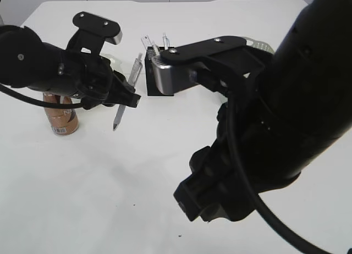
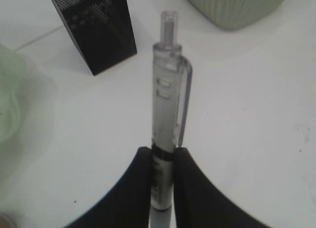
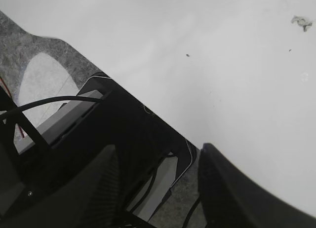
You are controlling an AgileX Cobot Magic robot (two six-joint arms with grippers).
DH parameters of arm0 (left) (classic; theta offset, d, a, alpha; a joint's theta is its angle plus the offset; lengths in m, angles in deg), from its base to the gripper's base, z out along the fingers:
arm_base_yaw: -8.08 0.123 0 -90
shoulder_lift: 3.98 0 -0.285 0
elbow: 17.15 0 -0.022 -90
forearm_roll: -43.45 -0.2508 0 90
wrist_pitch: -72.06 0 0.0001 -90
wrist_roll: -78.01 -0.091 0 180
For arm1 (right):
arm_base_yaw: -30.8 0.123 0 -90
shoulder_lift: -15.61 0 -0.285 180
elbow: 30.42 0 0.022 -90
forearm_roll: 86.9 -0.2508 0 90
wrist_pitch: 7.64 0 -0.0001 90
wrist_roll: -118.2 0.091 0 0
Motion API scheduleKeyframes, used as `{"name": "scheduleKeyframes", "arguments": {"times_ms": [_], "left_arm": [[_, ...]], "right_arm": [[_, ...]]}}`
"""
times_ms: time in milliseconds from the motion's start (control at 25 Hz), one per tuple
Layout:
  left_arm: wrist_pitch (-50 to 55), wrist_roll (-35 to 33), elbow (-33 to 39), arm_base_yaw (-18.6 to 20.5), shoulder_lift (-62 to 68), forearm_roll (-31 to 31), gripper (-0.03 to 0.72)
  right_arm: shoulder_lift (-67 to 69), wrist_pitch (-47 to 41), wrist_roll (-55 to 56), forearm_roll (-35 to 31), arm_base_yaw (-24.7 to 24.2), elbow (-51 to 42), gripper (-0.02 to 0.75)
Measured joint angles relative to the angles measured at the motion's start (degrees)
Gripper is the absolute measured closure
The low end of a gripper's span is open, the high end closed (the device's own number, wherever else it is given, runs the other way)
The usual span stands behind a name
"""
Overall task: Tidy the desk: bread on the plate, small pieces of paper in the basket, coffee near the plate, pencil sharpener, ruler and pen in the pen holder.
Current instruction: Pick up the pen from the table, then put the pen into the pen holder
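Clear plastic pen (image 2: 168, 109) sat pinched low on its barrel by the left gripper (image 2: 162, 178), held above the table (image 1: 110, 199), just short of the black holder (image 1: 157, 81). To seat it well, I judged the arm should carry it over the holder's mouth, stand it upright, and release only once the tip was inside. The right gripper (image 3: 158, 188) hung half open and empty. White tabletop, a can (image 1: 61, 117) nearby, lay mostly bare.
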Motion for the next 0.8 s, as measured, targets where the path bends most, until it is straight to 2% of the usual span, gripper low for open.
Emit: {"name": "scheduleKeyframes", "arguments": {"times_ms": [200, 480, 600, 800], "left_arm": [[-13.5, 0.0, 3.8, 0.0, -0.6, 0.8, 0.615], [-31.7, 0.1, 3.9, 0.0, -0.2, 1.7, 0.615], [-36.7, 0.1, 3.3, 0.0, 0.9, 2.5, 0.615], [-40.1, 0.1, -2.0, 0.0, 5.7, 2.8, 0.615]], "right_arm": [[0.0, 0.4, 0.0, 0.7, 0.0, 0.0, 0.354], [0.0, 0.5, 0.0, 1.8, 0.0, 0.0, 0.354], [0.0, 0.5, 0.0, 2.3, 0.0, 0.0, 0.354], [0.0, 1.1, 0.0, 3.1, 0.0, 0.0, 0.354]]}}
